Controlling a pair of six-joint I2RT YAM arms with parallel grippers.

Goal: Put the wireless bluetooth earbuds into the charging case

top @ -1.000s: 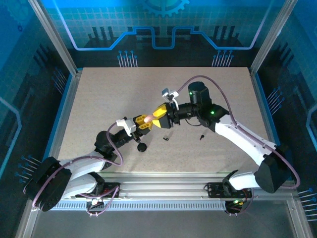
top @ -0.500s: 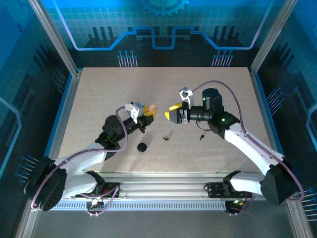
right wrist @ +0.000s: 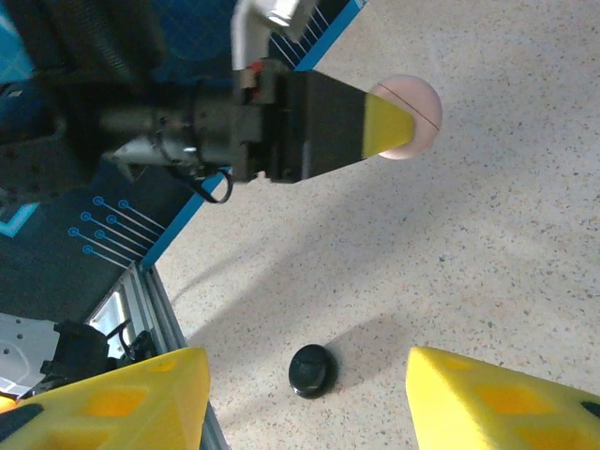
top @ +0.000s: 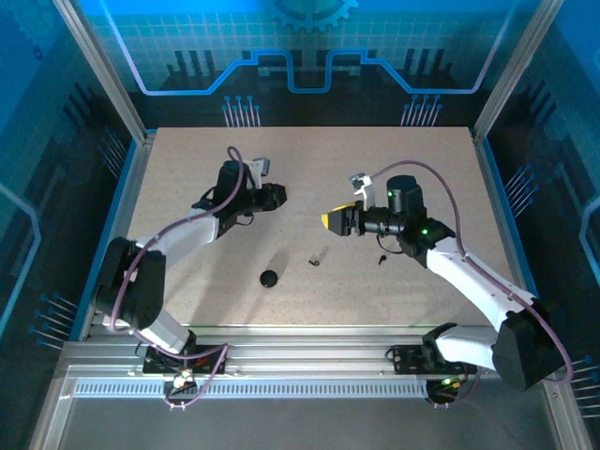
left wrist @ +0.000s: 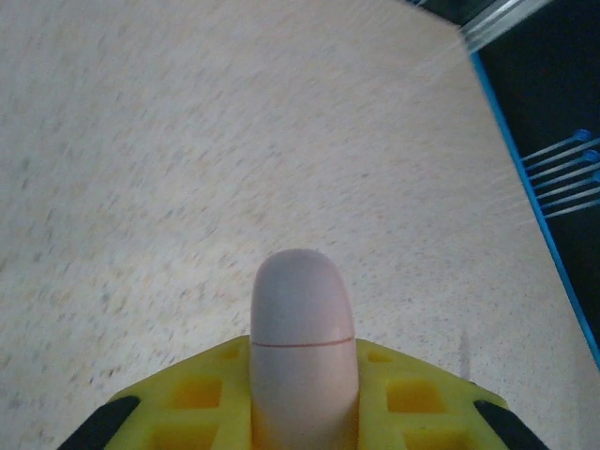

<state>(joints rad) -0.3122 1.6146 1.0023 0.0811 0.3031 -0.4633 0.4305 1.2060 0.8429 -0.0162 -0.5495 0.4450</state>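
Arms part; left gripper [top: 274,195] swings toward the far side, jaws clamped on pink case [left wrist: 302,328]; right gripper [top: 334,221] jaws spread, empty. Black earbud [top: 316,259] on bench [top: 187,169] near it. Next: descend square over earbud, pinch gently.

on the table [top: 422,159], the loose case [top: 269,278] lies toward the near edge. straight behind it is my left gripper [top: 275,195], with the held case [left wrist: 302,337] between its fingers. my right gripper [top: 330,221] is behind and to the right of the loose case. one earbud [top: 317,259] lies near the loose case's right side; a second earbud [top: 382,258] lies farther right, beside my right arm.
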